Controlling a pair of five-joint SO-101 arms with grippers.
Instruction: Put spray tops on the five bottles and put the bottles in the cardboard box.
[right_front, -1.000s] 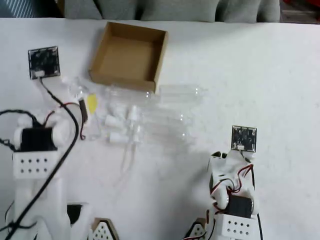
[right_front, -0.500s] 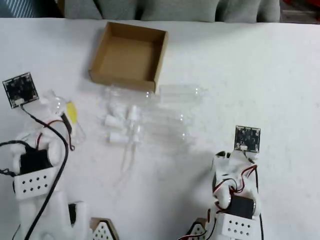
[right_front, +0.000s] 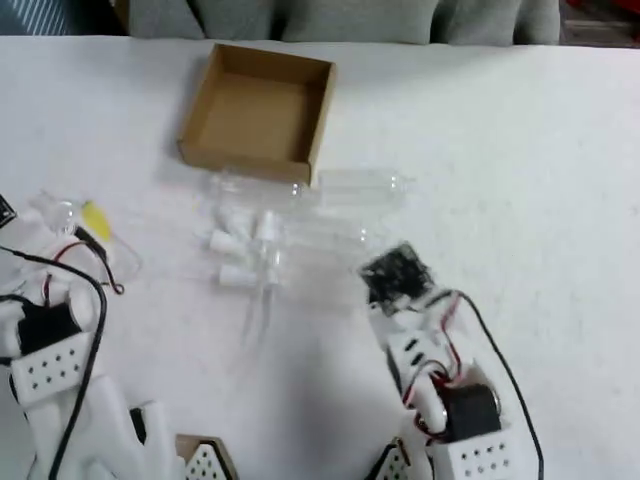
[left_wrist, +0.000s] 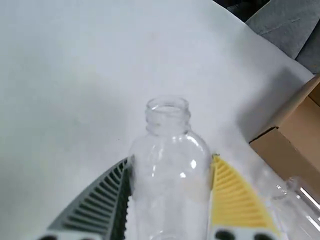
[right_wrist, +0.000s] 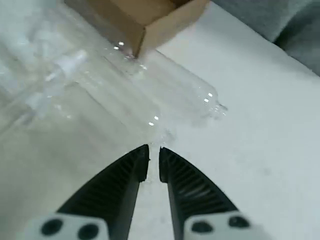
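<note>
Surface: white table (right_front: 520, 150), with grey upholstery along its far edge.
Held bottle: a clear bottle (left_wrist: 169, 150) with its neck open and no top on it. It sits at the left edge of the high view, well apart from the others.
Left gripper: the left gripper (left_wrist: 171, 162) clamps the bottle's body between a grey finger and a yellow one. The neck points out past the fingertips.
Loose bottles: several clear bottles (right_front: 360, 187) lie on their sides just in front of the cardboard box (right_front: 250, 158). Their long axes run roughly along its near wall.
Spray tops: white spray tops (right_front: 233, 243) lie beside those bottles, between the two arms.
Right gripper: the right gripper (right_wrist: 153, 152) has its jaws all but together and nothing in them. It aims at the loose bottles.
Key relation: the tops lie well off to the open-necked bottle's right. The right arm is the nearer one to the loose bottles.
Change: over the last second the left arm has swung outward with its bottle. The right arm has leaned in from the near right toward the pile.
</note>
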